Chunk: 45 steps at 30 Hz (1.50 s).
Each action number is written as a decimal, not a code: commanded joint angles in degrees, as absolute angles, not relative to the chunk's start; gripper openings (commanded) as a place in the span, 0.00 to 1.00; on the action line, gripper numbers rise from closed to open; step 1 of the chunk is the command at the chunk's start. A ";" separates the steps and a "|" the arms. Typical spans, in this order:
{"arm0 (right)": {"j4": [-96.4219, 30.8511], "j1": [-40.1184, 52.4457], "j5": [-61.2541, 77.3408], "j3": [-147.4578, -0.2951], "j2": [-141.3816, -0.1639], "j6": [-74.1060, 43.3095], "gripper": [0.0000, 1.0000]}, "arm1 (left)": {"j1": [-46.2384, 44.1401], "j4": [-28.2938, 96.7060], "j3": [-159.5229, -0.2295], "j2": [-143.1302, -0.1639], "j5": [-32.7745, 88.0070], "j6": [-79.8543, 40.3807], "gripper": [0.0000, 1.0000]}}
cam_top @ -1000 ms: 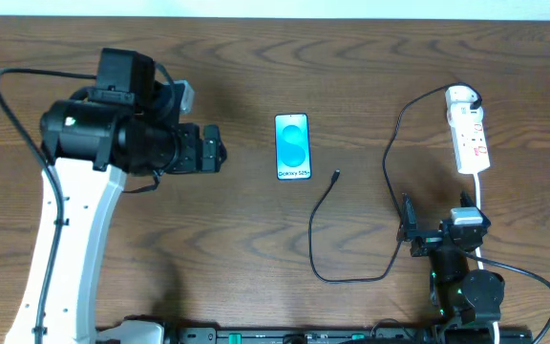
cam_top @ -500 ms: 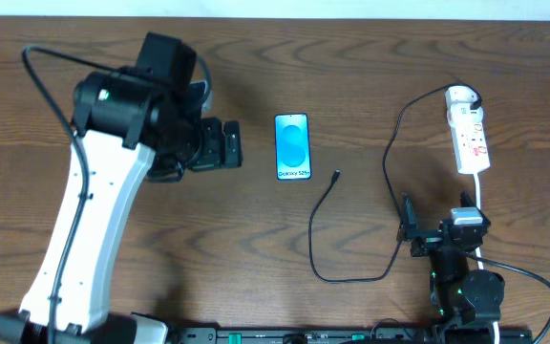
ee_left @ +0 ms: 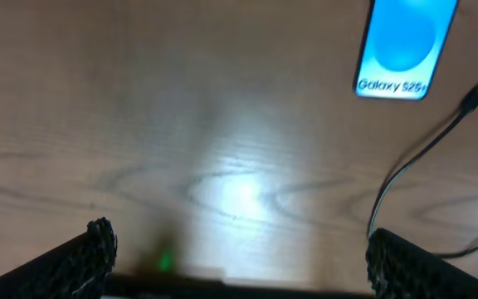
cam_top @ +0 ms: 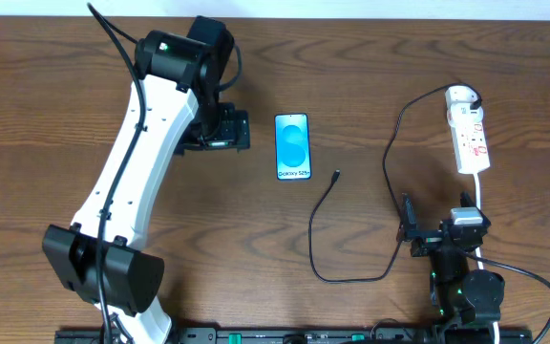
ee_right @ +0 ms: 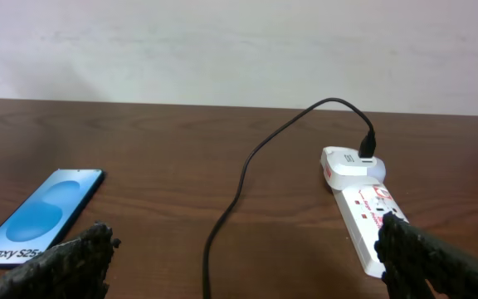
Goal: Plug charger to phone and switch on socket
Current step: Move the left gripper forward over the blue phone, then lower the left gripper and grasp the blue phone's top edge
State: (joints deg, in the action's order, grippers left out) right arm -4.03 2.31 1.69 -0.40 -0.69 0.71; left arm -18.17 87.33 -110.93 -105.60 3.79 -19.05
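The phone [cam_top: 292, 146] lies flat at the table's middle, blue screen up; it also shows in the left wrist view [ee_left: 407, 46] and the right wrist view [ee_right: 40, 218]. The charger cable [cam_top: 325, 208] loops from the adapter [cam_top: 460, 96]; its plug tip [cam_top: 337, 175] lies free just right of the phone's near end. The socket strip [cam_top: 472, 139] lies at the right. My left gripper [cam_top: 241, 132] is open and empty just left of the phone, above the wood [ee_left: 239, 266]. My right gripper [cam_top: 407, 229] is open and empty at the near right [ee_right: 247, 266].
The strip's white cord [cam_top: 481, 196] runs toward the near edge beside the right arm. The left arm [cam_top: 141, 143] stretches across the left half of the table. A pale wall stands behind the table's far edge in the right wrist view.
My left arm has swung right and reached out, bringing its open gripper close to the phone's left side. The right arm, phone and cable have not moved.
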 commanded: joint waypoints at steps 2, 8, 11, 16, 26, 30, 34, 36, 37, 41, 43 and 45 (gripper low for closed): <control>-4.29 2.09 1.63 -0.32 -0.38 1.37 0.99 | -18.35 85.32 -111.44 -105.25 2.50 -24.84 0.98; -4.29 2.09 1.63 -0.32 -0.38 1.37 0.99 | -18.37 83.05 -109.89 -105.54 2.55 -29.76 0.98; -4.29 2.09 1.63 -0.32 -0.38 1.37 0.99 | -18.61 81.89 -109.43 -106.67 4.86 -29.82 0.98; -4.29 2.09 1.63 -0.32 -0.38 1.37 0.99 | -20.14 78.76 -109.45 -109.16 11.60 -25.56 0.98; -4.29 2.09 1.63 -0.32 -0.38 1.37 0.99 | -21.37 76.20 -117.27 -113.91 15.03 -26.92 0.98; -4.27 2.09 1.63 -0.32 -0.38 1.37 0.99 | -22.33 74.50 -119.24 -116.49 14.74 -27.75 0.98; -4.27 2.09 1.63 -0.32 -0.38 1.37 0.99 | -24.34 72.12 -119.24 -121.91 13.45 -27.70 0.98; -4.29 2.09 1.63 -0.32 -0.38 1.34 0.99 | -25.06 70.83 -119.24 -124.29 13.45 -27.73 0.98; -4.29 2.09 1.63 -0.32 -0.38 1.37 0.99 | -25.47 69.93 -119.24 -125.75 13.43 -27.73 0.98; -4.27 2.09 1.63 -0.32 -0.38 1.37 0.99 | -26.35 68.47 -119.24 -129.36 10.74 -28.84 0.98; -4.29 2.09 1.63 -0.32 -0.38 1.34 0.99 | -26.63 67.70 -119.22 -130.04 10.20 -28.80 0.98; -4.29 2.09 1.63 -0.32 -0.38 1.37 0.99 | -27.22 66.63 -119.22 -130.50 10.20 -28.08 0.98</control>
